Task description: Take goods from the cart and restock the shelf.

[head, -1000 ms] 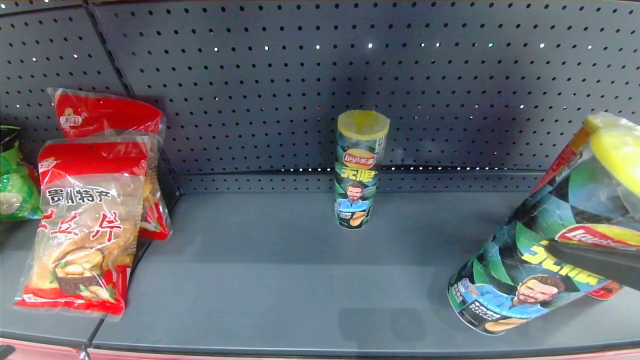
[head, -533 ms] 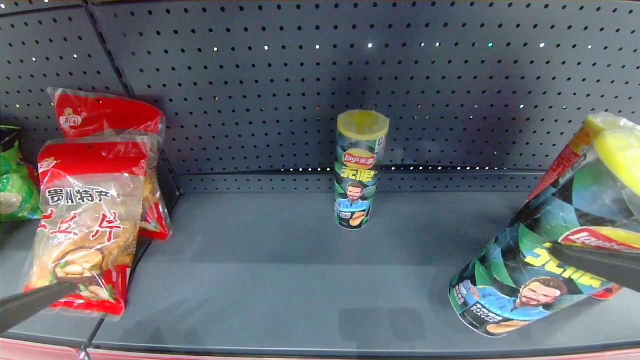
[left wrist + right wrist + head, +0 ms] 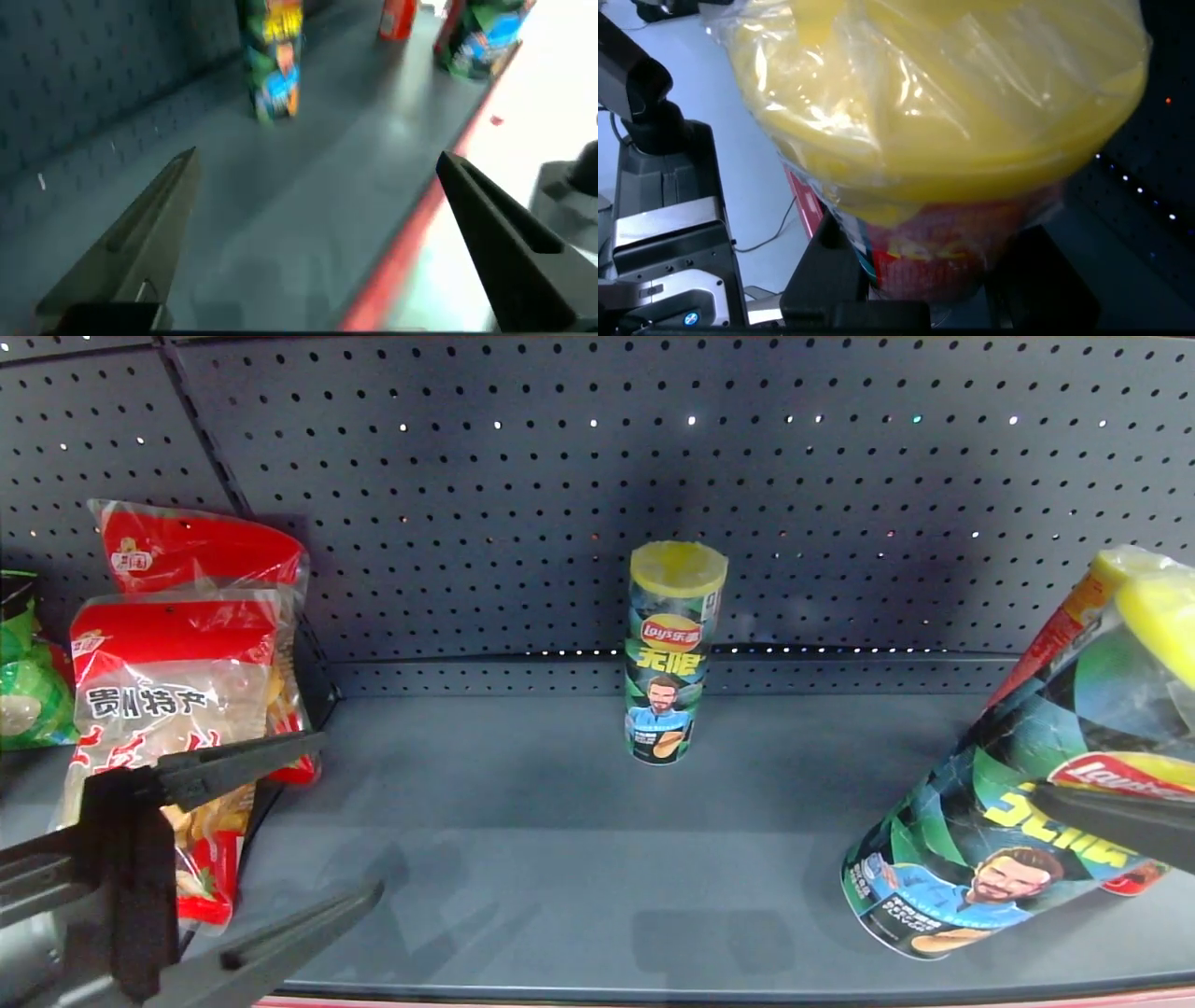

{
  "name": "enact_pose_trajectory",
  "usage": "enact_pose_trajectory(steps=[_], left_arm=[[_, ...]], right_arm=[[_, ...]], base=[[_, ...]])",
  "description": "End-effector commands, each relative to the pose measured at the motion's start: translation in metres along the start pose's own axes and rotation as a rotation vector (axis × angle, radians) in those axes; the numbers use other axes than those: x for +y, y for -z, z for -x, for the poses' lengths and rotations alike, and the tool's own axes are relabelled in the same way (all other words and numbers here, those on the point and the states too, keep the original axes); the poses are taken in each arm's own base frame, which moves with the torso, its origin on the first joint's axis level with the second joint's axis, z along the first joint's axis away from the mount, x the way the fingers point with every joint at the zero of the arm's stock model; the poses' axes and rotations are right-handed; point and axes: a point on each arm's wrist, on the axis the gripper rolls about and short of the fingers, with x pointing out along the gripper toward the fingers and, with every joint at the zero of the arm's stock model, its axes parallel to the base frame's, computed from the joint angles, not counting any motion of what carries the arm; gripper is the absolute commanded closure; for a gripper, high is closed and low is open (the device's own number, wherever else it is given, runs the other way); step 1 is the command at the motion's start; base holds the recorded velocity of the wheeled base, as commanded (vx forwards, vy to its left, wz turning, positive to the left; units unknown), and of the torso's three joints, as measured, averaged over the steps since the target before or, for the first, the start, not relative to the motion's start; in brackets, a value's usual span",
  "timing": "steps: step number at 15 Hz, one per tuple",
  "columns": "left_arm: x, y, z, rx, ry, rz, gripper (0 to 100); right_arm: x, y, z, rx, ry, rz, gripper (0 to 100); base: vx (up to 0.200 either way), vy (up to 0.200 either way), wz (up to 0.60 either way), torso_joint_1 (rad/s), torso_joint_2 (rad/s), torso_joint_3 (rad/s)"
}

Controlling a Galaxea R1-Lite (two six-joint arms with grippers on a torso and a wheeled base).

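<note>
Our right gripper [image 3: 1074,803] clenched the plastic-wrapped green crisp-tube bundle [image 3: 971,840], tilted base-down over the grey shelf [image 3: 523,840]; left gripper [image 3: 350,812] gaped

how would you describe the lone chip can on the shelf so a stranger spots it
Start at the grey shelf with the pegboard back. Near the middle, close to that back, stands a chip can with a yellow lid. It is upright and alone, unlike the snack bags at left and the tilted wrapped cans at right.

This is a shop. A grey shelf [image 3: 523,821] with a holey back wall [image 3: 467,476] holds snack bags [image 3: 159,691]; a chip can [image 3: 672,653] stands there too.
</note>
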Motion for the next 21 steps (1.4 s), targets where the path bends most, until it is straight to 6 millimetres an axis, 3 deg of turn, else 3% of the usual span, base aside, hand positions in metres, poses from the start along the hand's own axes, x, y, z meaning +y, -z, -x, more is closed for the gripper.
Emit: enact_pose_trajectory(steps=[1, 3, 9, 13, 21], left_arm=[[0.043, 0.036, -0.041, 0.0, -0.003, -0.015, 0], [0.047, 0.049, -0.048, -0.021, -0.004, -0.037, 0], [0.083, 0.046, -0.088, -0.04, -0.012, -0.048, 0], [0.075, 0.032, -0.126, -0.107, 0.076, -0.034, 0], [0.079, 0.033, -0.18, -0.155, 0.144, -0.037, 0]], right_arm=[[-0.001, -0.001, 0.0, 0.0, 0.003, 0.001, 100], [0.0, 0.001, 0.0, 0.002, 0.002, -0.001, 100], [0.001, -0.002, 0.002, -0.008, 0.004, 0.006, 100], [0.001, -0.002, 0.003, -0.009, 0.004, 0.007, 100], [0.001, -0.001, 0.003, -0.006, 0.005, 0.005, 100]], base=[[0.0, 0.0, 0.0, 0.0, 0.0, 0.0], [0.0, 0.0, 0.0, 0.0, 0.0, 0.0], [0.0, 0.0, 0.0, 0.0, 0.0, 0.0], [0.0, 0.0, 0.0, 0.0, 0.0, 0.0], [0.0, 0.0, 0.0, 0.0, 0.0, 0.0]])
